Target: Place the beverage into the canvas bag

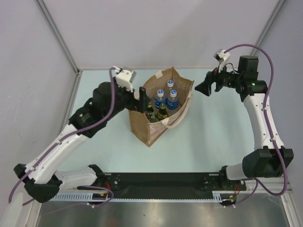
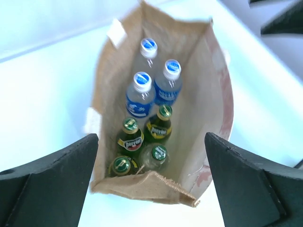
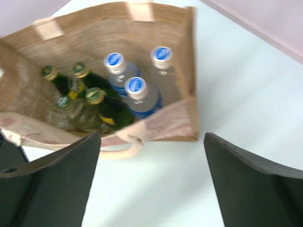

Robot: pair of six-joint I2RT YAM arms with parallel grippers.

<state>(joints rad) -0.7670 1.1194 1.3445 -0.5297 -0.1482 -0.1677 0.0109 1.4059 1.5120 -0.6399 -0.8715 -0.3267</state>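
Observation:
The tan canvas bag stands open at the table's middle, with cream handles. Inside it stand three clear water bottles with blue caps and several green glass bottles. They also show in the left wrist view and the right wrist view. My left gripper is open and empty, just above the bag's left rim. My right gripper is open and empty, in the air to the right of the bag, apart from it.
Grey walls close in the table at the back and both sides. A black rail runs along the near edge between the arm bases. Pale table surface lies around the bag.

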